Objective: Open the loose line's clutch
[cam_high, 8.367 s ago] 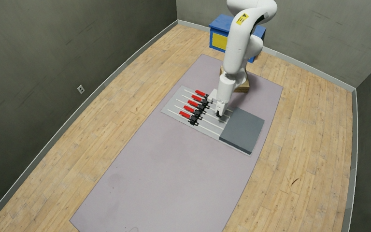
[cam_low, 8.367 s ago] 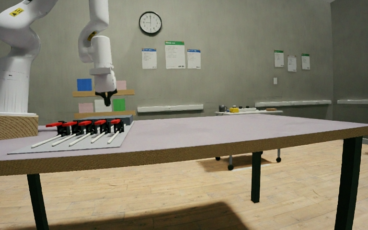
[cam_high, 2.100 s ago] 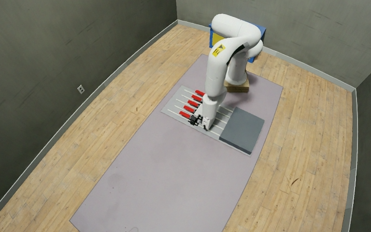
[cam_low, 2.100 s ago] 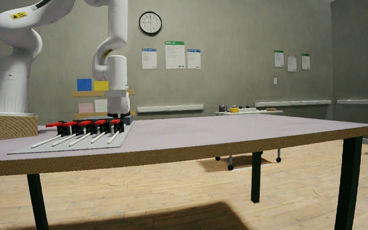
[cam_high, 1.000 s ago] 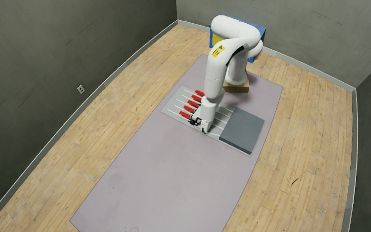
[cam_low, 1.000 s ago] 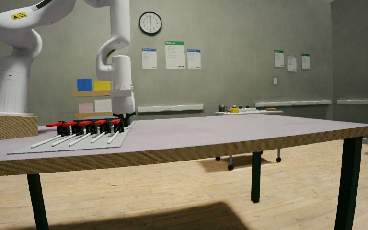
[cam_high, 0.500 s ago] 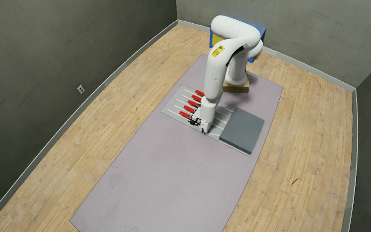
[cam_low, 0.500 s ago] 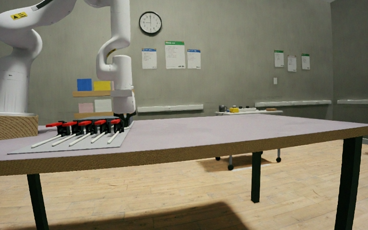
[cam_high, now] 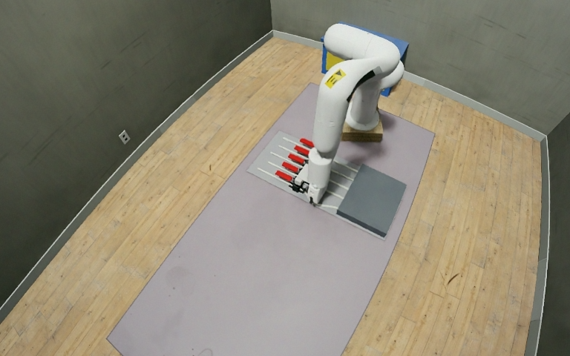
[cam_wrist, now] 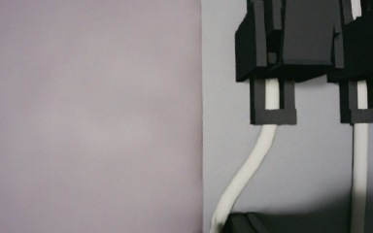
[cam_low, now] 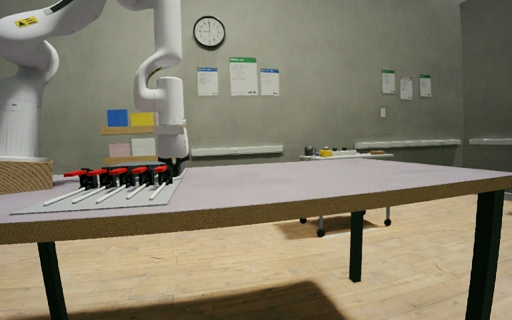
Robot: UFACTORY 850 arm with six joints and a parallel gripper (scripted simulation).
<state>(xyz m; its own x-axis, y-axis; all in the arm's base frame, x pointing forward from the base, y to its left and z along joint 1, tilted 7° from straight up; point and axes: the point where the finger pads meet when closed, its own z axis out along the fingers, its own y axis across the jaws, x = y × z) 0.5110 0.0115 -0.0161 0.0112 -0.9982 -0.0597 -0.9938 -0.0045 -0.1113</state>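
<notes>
Five white control lines run through black clutches with red levers on a light grey plate into the grey console. All the levers lie flat. My gripper is shut and low over the nearest line, between its clutch and the console. In the wrist view this outermost line bows sideways towards the plate's edge and touches my fingertips. The neighbouring line stays straight. I cannot tell if anything is between the fingers; they look closed beside the line.
The plate lies on a mauve mat covering the table. My arm's base stands on a wooden block behind the plate. A blue box stands by the far wall. The table's front edge is far from the plate.
</notes>
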